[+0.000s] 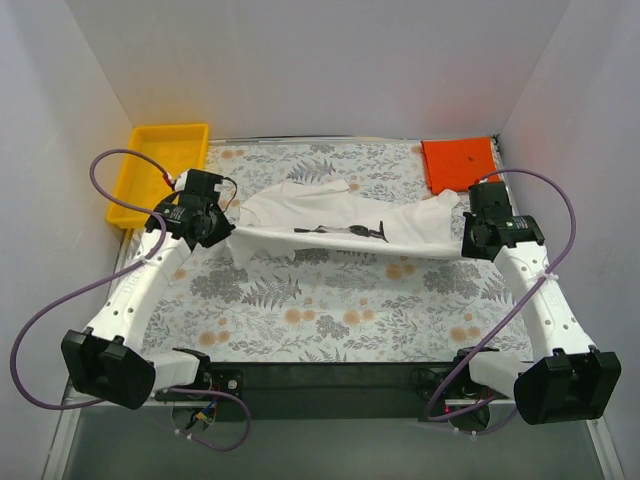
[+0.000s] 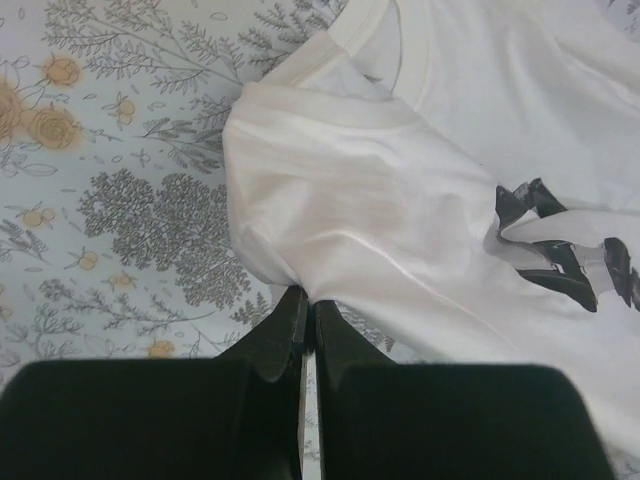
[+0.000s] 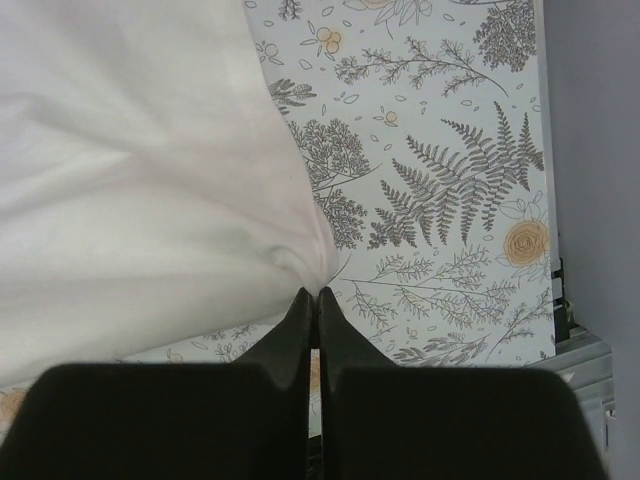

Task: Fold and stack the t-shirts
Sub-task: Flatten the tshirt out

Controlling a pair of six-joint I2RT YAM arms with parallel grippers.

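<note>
The white t-shirt (image 1: 330, 225) with a black print hangs stretched between both grippers above the floral table. My left gripper (image 1: 215, 228) is shut on its left end; in the left wrist view the fingertips (image 2: 308, 300) pinch the cloth (image 2: 400, 200) near the collar. My right gripper (image 1: 468, 232) is shut on the right end; the right wrist view shows the jaws (image 3: 316, 295) closed on a bunched corner of white cloth (image 3: 140, 200). The orange-red t-shirt (image 1: 458, 163), folded to a square, lies flat at the back right corner.
A yellow plastic tray (image 1: 160, 165) sits at the back left, beside the left arm. White walls close in the table on three sides. The floral tablecloth (image 1: 330, 310) lies in front of the shirt; the table's right edge (image 3: 560, 330) is near the right gripper.
</note>
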